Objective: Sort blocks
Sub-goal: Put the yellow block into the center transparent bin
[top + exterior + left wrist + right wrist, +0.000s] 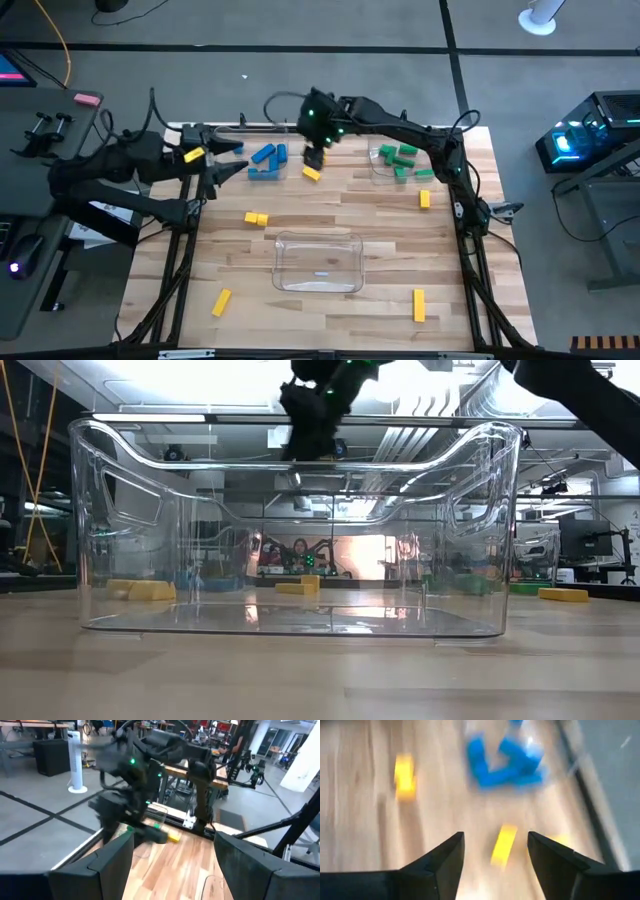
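The right gripper (pixel 316 160) hovers, fingers half open and empty, over 1 small yellow block (pixel 311 173), probably lining up a grasp.

The left gripper (pixel 222 160) waits beside the blue blocks (pixel 266 160), fingers parted.

Overhead lighting even and bright; soft shadows on the counter (pixel 330 210). Low view backlit, glare across the clear bin (pixel 300 530). Right wrist view heavily motion-blurred; left wrist view moderately blurred.

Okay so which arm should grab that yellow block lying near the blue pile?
Right. The right gripper hangs open almost directly over that yellow block, which shows between its fingers in the right wrist view. The left gripper sits farther off, beside the blue blocks.
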{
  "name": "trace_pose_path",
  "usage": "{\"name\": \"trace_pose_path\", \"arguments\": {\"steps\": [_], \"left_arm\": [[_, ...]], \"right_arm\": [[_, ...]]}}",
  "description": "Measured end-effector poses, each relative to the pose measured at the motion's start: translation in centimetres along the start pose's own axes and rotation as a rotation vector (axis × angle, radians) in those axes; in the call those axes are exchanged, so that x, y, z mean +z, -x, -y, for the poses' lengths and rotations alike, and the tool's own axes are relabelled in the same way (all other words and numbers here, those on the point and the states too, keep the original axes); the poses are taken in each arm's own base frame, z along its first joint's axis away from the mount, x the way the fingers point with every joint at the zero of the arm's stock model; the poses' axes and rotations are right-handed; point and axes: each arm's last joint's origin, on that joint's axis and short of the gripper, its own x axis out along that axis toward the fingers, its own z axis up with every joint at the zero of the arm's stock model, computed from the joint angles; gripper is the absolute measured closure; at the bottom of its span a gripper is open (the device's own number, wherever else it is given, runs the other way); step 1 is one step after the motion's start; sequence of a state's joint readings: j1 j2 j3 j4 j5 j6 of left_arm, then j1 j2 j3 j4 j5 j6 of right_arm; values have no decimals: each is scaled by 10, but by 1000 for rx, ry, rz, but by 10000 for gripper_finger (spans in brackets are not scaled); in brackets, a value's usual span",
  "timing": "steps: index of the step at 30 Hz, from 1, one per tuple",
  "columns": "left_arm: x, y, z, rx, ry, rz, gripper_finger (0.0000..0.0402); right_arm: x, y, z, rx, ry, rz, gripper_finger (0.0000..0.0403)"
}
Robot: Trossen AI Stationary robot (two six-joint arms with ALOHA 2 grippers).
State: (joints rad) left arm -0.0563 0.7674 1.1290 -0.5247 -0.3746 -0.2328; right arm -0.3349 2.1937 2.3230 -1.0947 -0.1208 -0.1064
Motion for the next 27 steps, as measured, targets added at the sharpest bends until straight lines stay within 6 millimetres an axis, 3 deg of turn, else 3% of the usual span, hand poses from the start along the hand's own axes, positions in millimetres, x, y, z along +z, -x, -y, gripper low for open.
{"name": "trace_pose_path", "arguments": {"steps": [6,10,13,16,20,23,27], "left_arm": [[-21,-12,1,-28,-1,-69,140],[-32,-18,4,-68,2,-116,140],[-39,-21,4,-69,1,-140,140],[-42,-22,5,-72,3,-150,140],[-41,-21,5,-72,6,-138,140],[-39,-22,6,-72,2,-118,140],[-35,-22,7,-82,-23,-73,140]], "right_arm": [[-31,-5,-29,89,70,-306,218],[-49,0,-49,142,78,-365,224],[-74,11,-61,139,52,-386,224],[-112,27,-71,104,-45,-372,224],[-182,52,-90,30,-266,-327,224],[-232,65,-112,47,-497,-284,224],[-282,72,-147,114,-745,-265,224]]}}
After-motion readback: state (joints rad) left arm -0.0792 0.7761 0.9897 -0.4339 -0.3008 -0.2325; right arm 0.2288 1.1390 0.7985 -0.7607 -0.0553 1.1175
